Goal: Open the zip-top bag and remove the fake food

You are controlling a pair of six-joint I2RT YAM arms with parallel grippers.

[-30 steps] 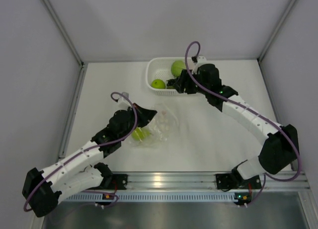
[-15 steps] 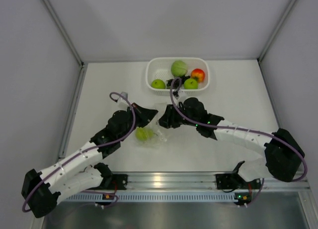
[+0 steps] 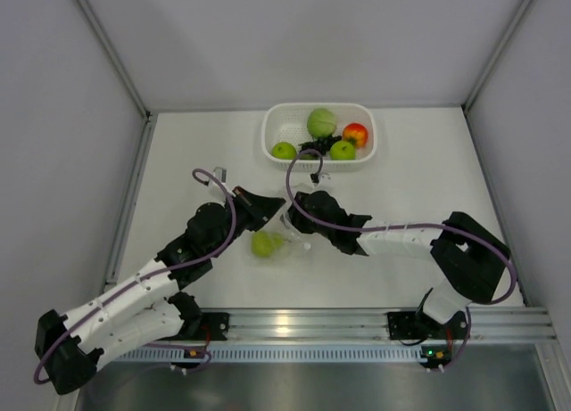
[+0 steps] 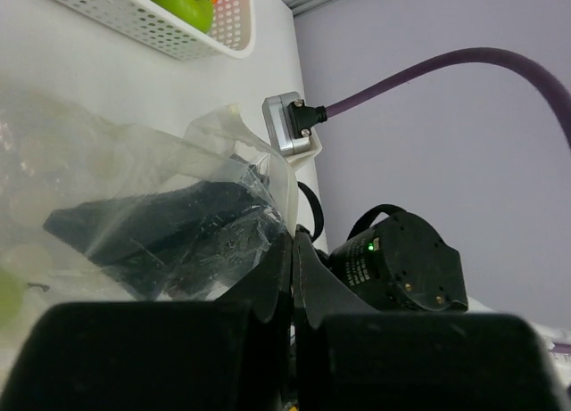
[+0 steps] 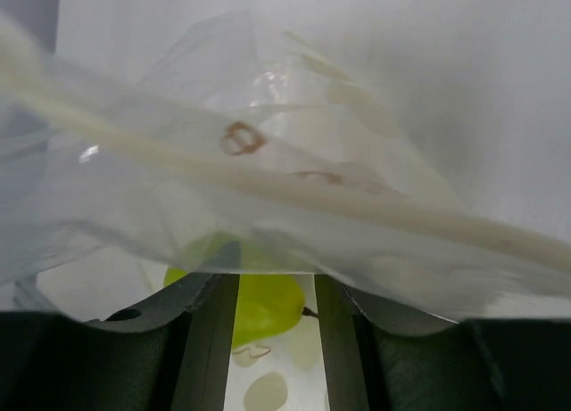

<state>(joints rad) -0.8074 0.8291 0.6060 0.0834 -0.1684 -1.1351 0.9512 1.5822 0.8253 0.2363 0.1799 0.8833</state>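
The clear zip-top bag lies at mid-table with one green fruit inside. My left gripper is shut on the bag's upper edge and holds it up; in the left wrist view the film is pinched between the closed jaws. My right gripper is open and pushed into the bag's mouth. In the right wrist view the green fruit lies just beyond the open gripper, under the bag's zip strip.
The white perforated basket stands at the back and holds two green apples, a pale green ball, a red-yellow apple and dark grapes. It also shows in the left wrist view. Both arms meet near mid-table.
My right arm has swung from the basket back to the bag, and its open gripper has entered the bag's mouth. My left gripper has kept its hold on the bag.
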